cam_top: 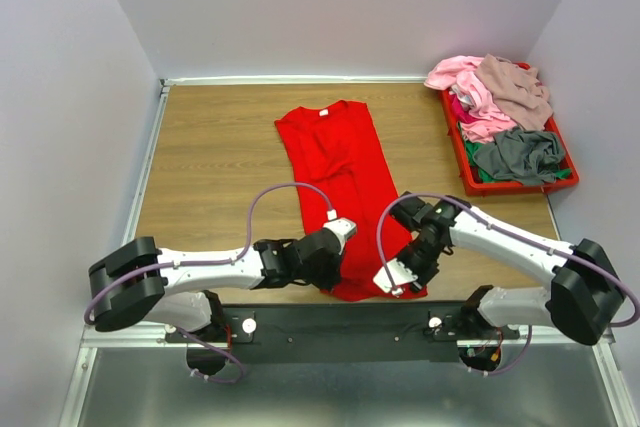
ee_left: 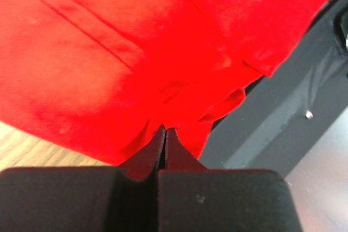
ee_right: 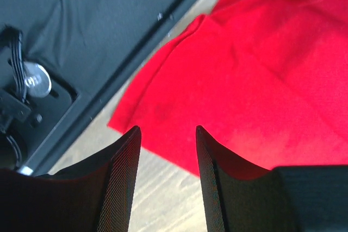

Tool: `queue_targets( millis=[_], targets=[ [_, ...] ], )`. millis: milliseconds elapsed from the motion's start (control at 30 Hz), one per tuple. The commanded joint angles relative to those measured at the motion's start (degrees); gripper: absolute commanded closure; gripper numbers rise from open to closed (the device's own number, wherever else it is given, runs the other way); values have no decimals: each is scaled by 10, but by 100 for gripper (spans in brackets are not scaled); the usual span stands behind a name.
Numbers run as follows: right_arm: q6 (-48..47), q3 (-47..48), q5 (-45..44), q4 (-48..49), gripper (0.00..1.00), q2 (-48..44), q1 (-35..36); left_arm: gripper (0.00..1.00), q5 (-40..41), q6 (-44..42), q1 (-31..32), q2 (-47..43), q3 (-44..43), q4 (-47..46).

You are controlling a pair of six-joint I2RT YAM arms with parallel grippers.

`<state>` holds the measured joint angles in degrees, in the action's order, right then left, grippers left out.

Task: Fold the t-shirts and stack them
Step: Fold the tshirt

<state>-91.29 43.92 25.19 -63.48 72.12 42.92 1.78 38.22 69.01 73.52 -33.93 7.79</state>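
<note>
A bright red t-shirt point(cam_top: 340, 162) lies folded lengthwise on the wooden table, neck label at the far end. My left gripper point(cam_top: 340, 269) is shut on its near hem; in the left wrist view the fingertips point(ee_left: 165, 130) pinch bunched red fabric point(ee_left: 136, 52). My right gripper point(cam_top: 408, 282) is open and empty just above the shirt's near right corner; in the right wrist view point(ee_right: 166, 131) the hem edge point(ee_right: 261, 80) runs between the jaws. Pink point(cam_top: 462, 82), mauve-beige point(cam_top: 515, 87) and grey point(cam_top: 520, 155) shirts lie piled at the far right.
The piled shirts sit in a red plastic tray point(cam_top: 500, 187) at the table's right edge. The black base plate point(cam_top: 340, 322) runs along the near edge, just beyond the shirt's hem; it also shows in the left wrist view point(ee_left: 283, 118) and the right wrist view point(ee_right: 81, 25). Grey walls enclose the table.
</note>
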Motion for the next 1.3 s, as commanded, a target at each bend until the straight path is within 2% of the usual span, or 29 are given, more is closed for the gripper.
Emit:
queue_targets(
  millis=[0, 233, 267, 300, 333, 367, 433, 500, 700, 733, 800, 833, 867, 1000, 1033, 1100, 1133, 1267],
  targets=[
    [36, -6, 40, 20, 48, 12, 30, 100, -44, -17, -3, 9, 6, -22],
    [58, -8, 15, 49, 48, 24, 48, 100, -85, -24, -2, 0, 15, -28],
    [66, 2, 14, 50, 48, 22, 48, 98, -89, -25, -3, -4, 15, -23],
    [91, 7, 13, 50, 48, 21, 48, 85, -89, -22, -2, -7, 17, -17],
    [104, 12, 12, 49, 48, 20, 48, 84, -86, -18, -2, -12, 17, -17],
    [117, 14, 8, 49, 48, 16, 49, 71, -79, -9, -3, -24, 16, -7],
    [139, 12, -1, 49, 49, 1, 42, 56, -50, 1, -4, -41, 13, 14],
    [146, 6, -8, 49, 49, -8, 16, 52, -37, 12, -13, -65, 11, 25],
    [181, 22, 38, 80, 49, -37, -116, 48, -33, 25, -131, -138, 25, 7],
    [211, 24, 45, 93, 49, -37, -130, 47, -31, 26, -150, -144, 26, 0],
    [262, 27, 57, 158, 48, -26, -169, 41, -32, 35, -229, -147, 26, -25],
    [329, 28, 67, 185, 46, -19, -181, 39, -43, 35, -259, -143, 24, -36],
    [362, 34, 73, 235, 46, -2, -205, 39, -55, 36, -324, -126, 21, -65],
    [552, 69, 92, 355, 40, 62, -249, 39, -118, 31, -453, -49, -9, -133],
    [621, 79, 101, 369, 39, 76, -258, 39, -121, 24, -470, -28, -22, -147],
    [684, 98, 113, 405, 33, 116, -274, 40, -133, 8, -510, 48, -50, -148],
    [741, 108, 104, 418, 25, 128, -274, 41, -145, -1, -518, 73, -85, -148],
    [791, 115, 72, 457, 20, 154, -276, 45, -155, -37, -532, 197, -160, -143]
  ],
)
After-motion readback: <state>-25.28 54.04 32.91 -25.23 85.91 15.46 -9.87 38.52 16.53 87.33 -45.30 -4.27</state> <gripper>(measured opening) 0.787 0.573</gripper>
